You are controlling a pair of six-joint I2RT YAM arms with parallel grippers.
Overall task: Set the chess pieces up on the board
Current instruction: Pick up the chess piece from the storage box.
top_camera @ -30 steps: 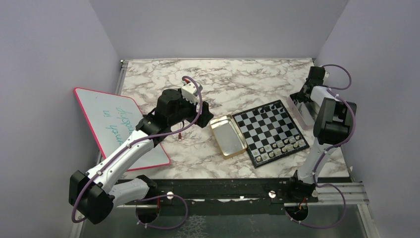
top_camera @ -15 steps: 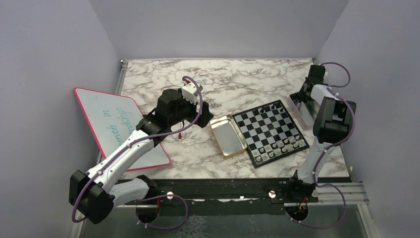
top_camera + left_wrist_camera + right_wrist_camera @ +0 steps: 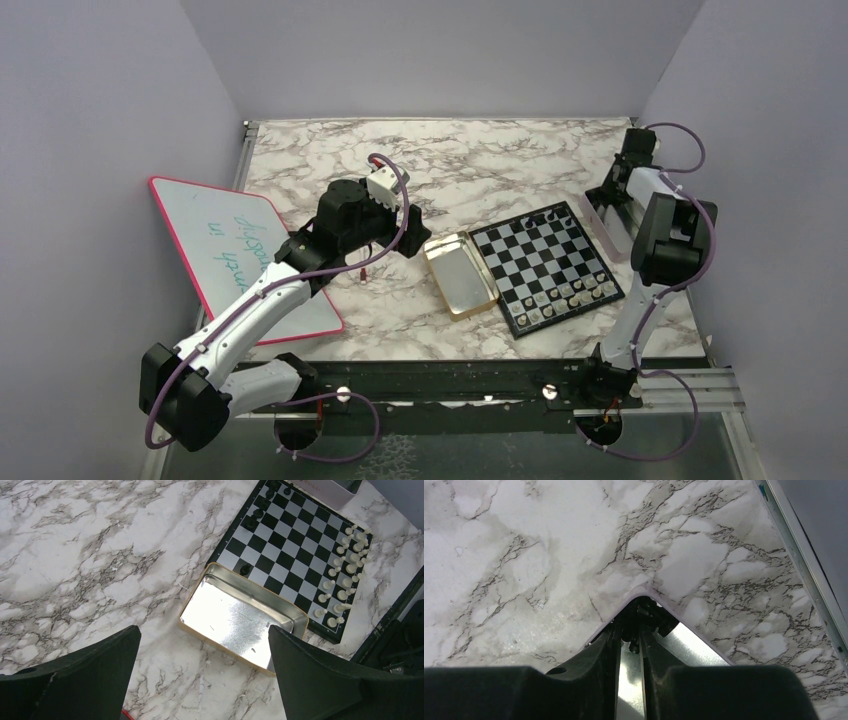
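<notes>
R arm (image 3: 665, 240) edged back; R claw (image 3: 630, 647) narrow, at black chess pieces (image 3: 644, 617), tray (image 3: 696, 645) corner; L claw (image 3: 204, 640) wide; whiteboard (image 3: 215, 240) scrawl illegible.

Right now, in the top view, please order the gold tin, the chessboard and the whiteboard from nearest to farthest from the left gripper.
Measured from the left gripper, which is open:
1. the gold tin: just to its right, slightly toward the arm bases.
2. the chessboard: farther right, beyond the tin.
3. the whiteboard: farthest, on the opposite side, to the left.
</notes>
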